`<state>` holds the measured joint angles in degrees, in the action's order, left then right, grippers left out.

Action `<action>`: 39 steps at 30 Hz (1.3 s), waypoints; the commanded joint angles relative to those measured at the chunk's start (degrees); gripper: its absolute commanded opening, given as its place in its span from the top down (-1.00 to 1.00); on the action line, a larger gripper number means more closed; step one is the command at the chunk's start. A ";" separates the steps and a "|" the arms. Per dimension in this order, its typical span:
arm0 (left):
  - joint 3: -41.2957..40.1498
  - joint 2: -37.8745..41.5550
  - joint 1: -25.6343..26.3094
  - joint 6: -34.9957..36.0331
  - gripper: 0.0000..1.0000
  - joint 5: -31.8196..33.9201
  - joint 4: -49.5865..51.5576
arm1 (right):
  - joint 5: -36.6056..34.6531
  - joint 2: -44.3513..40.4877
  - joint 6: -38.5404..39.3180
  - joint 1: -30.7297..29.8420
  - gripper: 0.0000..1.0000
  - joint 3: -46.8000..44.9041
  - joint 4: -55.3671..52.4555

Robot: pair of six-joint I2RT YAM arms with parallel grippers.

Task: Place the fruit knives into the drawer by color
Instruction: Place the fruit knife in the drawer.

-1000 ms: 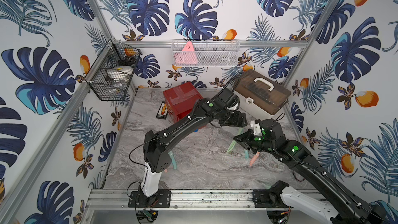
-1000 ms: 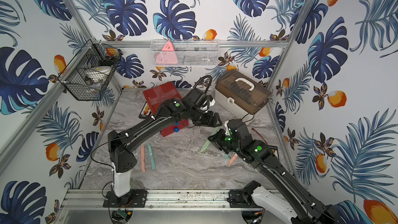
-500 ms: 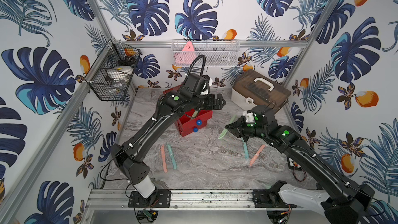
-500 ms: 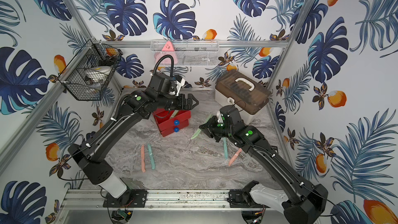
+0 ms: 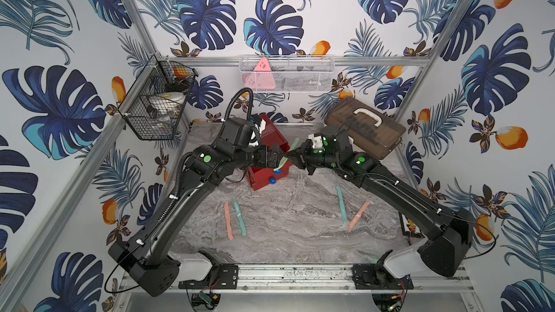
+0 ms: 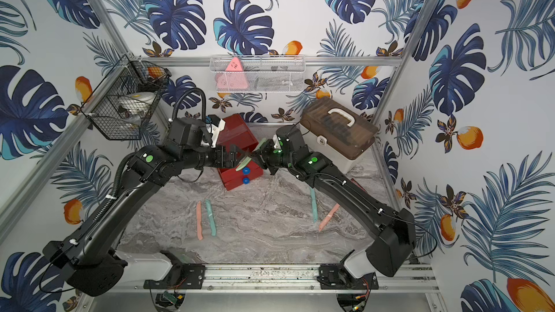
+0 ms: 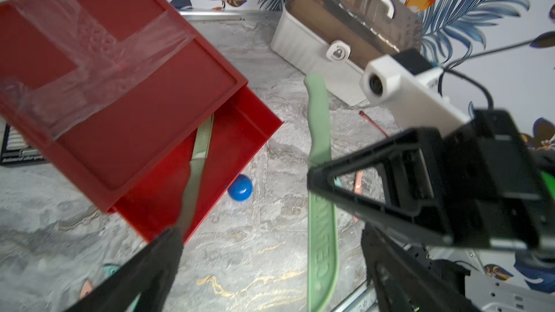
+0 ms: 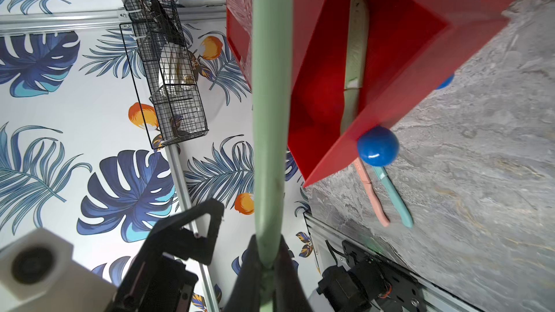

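Right gripper (image 5: 295, 157) clamped on light green knife (image 5: 281, 164), centre of frame in both top views. Knife's long axis ran upper right to lower left. Open top drawer (image 8: 399, 97) lay just lower left, green twin (image 8: 354, 64) inside. Left gripper (image 5: 274, 157) spread wide, empty, close alongside.

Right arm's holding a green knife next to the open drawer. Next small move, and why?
Probably slide the right gripper sideways until its green knife hangs over the open drawer, before lowering. In the left wrist view the held knife sits beside the drawer, over the table, not above the opening. The other green knife already lies inside, so the colour matches.
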<state>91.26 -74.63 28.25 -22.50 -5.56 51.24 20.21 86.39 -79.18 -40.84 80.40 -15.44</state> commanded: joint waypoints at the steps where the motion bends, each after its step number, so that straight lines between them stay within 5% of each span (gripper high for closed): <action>1: -2.09 2.32 -0.38 2.05 -0.98 2.05 2.16 | -0.07 2.35 -3.18 -0.55 1.00 0.68 6.25; 15: -3.51 5.55 -1.75 4.58 -0.98 4.93 5.12 | 1.14 11.71 -5.52 -1.44 0.98 4.32 10.61; 26: -2.79 5.07 -3.37 5.01 -0.98 4.27 5.37 | 1.19 14.48 -5.30 -1.44 0.12 6.94 10.79; 39: 0.59 0.38 -4.48 4.92 -0.98 1.28 3.21 | -0.21 10.29 -4.93 -1.44 0.13 3.89 11.20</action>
<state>91.29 -73.84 24.05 -18.09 -3.07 55.90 20.78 97.10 -84.18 -42.22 84.79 -6.46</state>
